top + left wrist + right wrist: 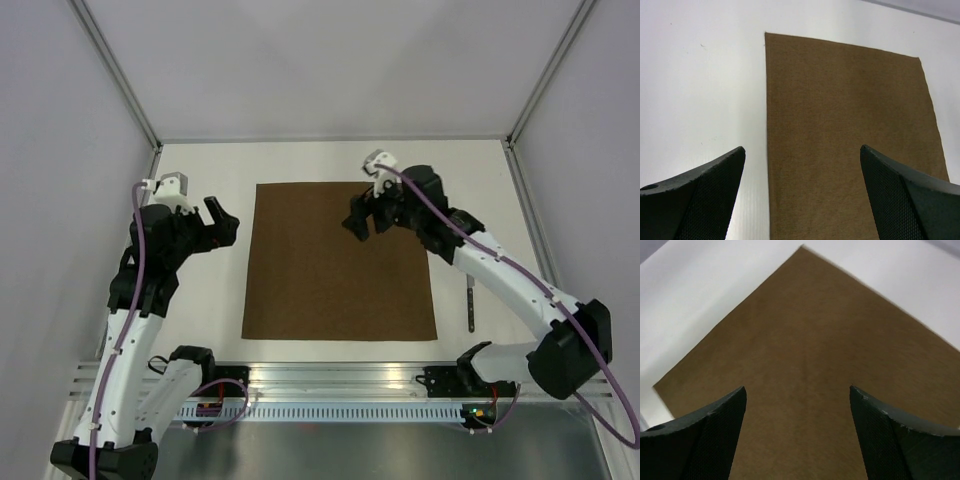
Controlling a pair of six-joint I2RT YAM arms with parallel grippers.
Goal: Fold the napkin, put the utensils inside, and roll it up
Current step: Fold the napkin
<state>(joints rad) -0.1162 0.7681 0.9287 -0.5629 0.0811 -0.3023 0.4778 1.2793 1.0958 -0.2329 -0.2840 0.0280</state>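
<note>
The dark brown napkin [338,262] lies flat and unfolded in the middle of the white table. It also shows in the left wrist view [850,130] and in the right wrist view [805,355]. The knife [470,306] lies on the table just right of the napkin's near right corner. My left gripper [224,222] is open and empty, above the table beside the napkin's far left edge. My right gripper [364,220] is open and empty, above the napkin's far right part.
The metal frame posts [120,72] and grey walls enclose the table on the left, right and back. A metal rail [340,385] with cables runs along the near edge between the arm bases.
</note>
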